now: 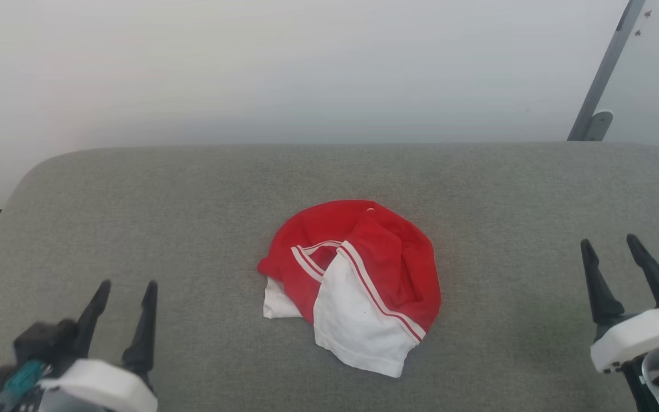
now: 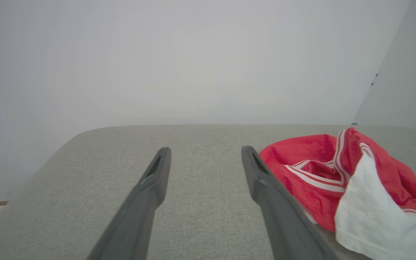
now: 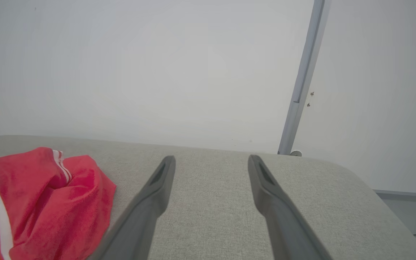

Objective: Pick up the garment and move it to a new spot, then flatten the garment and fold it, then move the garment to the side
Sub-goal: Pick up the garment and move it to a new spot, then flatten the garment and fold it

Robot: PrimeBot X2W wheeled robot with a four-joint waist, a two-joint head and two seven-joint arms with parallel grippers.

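Head view: we are holding both claws wide open, empty, flanking the crumpled garment (image 1: 358,274).
At lower left, our left claw (image 1: 128,284) is hanging over the grey desk (image 1: 192,189), gripping nothing, well apart from the cloth. The garment is lying bunched mid-desk, its white cuff (image 1: 358,326) pointing toward us and slightly right; we are reading its long axis as running far-left to near-right, though the heap is nearly round. At right, our right claw (image 1: 609,240) is likewise gaping and empty. We are judging the pick-up as going best with a claw coming in low onto a raised red fold, pinching few layers, not the whole heap.
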